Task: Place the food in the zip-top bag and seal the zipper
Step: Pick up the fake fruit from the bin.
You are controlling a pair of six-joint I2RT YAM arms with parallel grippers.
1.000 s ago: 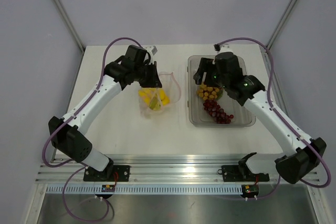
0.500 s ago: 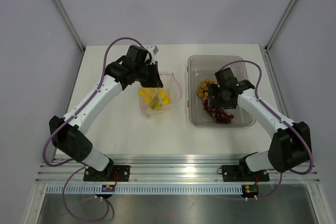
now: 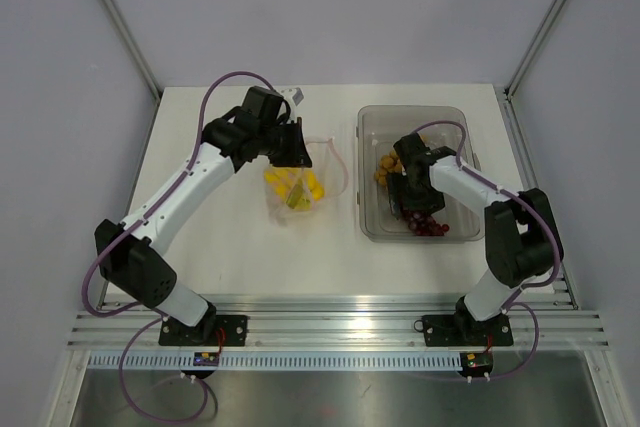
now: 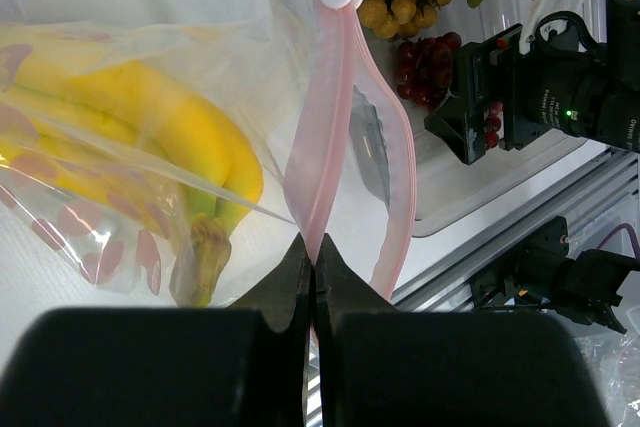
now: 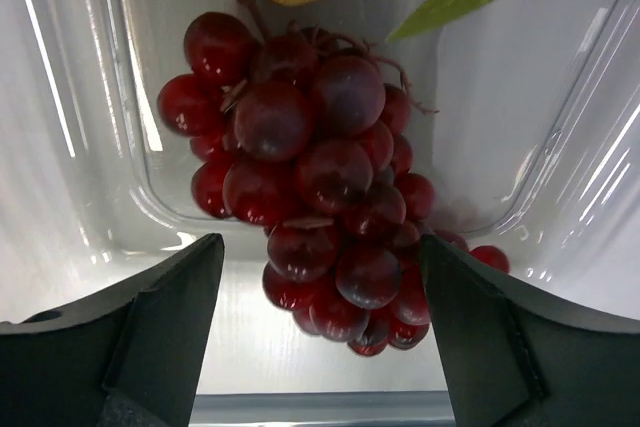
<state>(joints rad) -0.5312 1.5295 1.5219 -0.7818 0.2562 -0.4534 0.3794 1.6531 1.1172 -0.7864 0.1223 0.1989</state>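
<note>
we had the left gripper (image 4: pixel 310 247) clamped on the pink-red zipper strip (image 4: pixel 325 117) of the thin clear dotted plastic bag (image 4: pixel 95 232), yellow bananas (image 4: pixel 150 117) inside. our right gripper (image 5: pixel 320 247), fingers wide apart, straddled the dark red grapes (image 5: pixel 320 177) in the rigid clear tray (image 5: pixel 560 147); next, we reckoned, close and lift.

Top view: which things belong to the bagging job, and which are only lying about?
Job: yellow banana bunch, clear dotted plastic zip-top bag, pink-red zipper strip, tan-orange round fruits, dark red grape bunch.
Lying about: rigid clear rectangular tray, silver metal rail.
</note>
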